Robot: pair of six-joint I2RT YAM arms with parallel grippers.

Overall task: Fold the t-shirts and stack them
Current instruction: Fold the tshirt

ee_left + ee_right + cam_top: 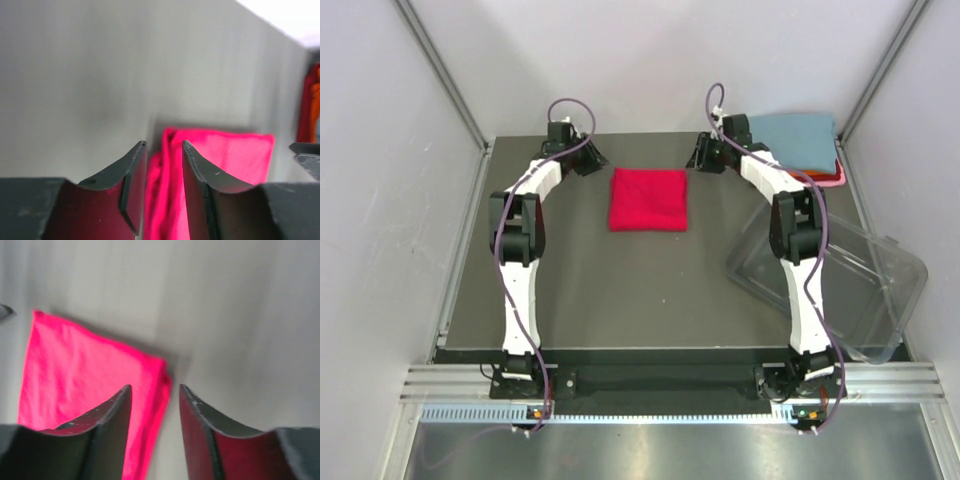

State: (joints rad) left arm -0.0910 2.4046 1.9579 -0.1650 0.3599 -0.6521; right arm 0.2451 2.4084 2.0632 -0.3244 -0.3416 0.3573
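The folded red t-shirt (648,199) lies upper centre on the worktop (620,290) — left gripper (584,158) and right gripper (706,152) flank it, both parted, empty. Pinch only the top layer and it may unfold en route to the blue-grey t-shirt (798,135), upper right.

Dark grey table (650,290) boxed by pale walls (380,200) with metal corner rails (442,75), seemingly evenly lit

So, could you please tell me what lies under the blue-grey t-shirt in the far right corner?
Under the blue-grey t-shirt, only thin edges of pink and orange cloth peek out along its near right side. How they are folded, and anything further beneath, is covered.
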